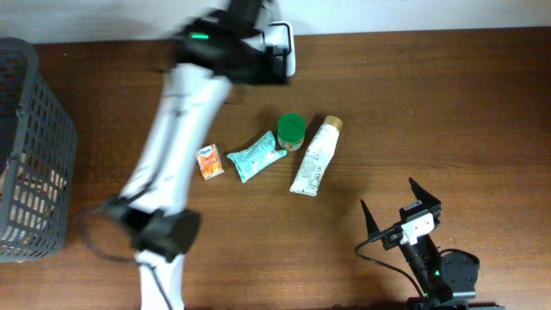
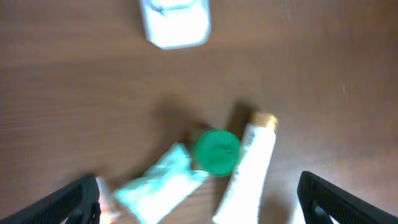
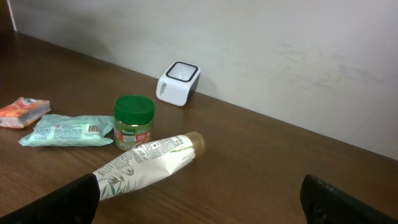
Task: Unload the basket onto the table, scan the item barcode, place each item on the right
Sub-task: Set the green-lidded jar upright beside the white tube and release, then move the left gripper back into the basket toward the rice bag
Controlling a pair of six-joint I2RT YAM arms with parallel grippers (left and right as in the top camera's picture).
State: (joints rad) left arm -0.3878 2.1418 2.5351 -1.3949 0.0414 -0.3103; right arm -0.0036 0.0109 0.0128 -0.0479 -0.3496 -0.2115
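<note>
Wooden bench [image 1: 448, 95]: left end effector [image 2: 199, 180] and right end effector [image 3: 199, 180] both open, empty; jar [image 2: 216, 151], six o'clock from scanner [image 2: 174, 23], could topple if clipped.

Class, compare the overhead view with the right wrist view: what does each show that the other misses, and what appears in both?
Only the overhead view shows the basket at the left edge and the left arm reaching across the table. Only the right wrist view shows the side label of the jar. Both views show the packet, pouch, jar, tube and scanner.
</note>
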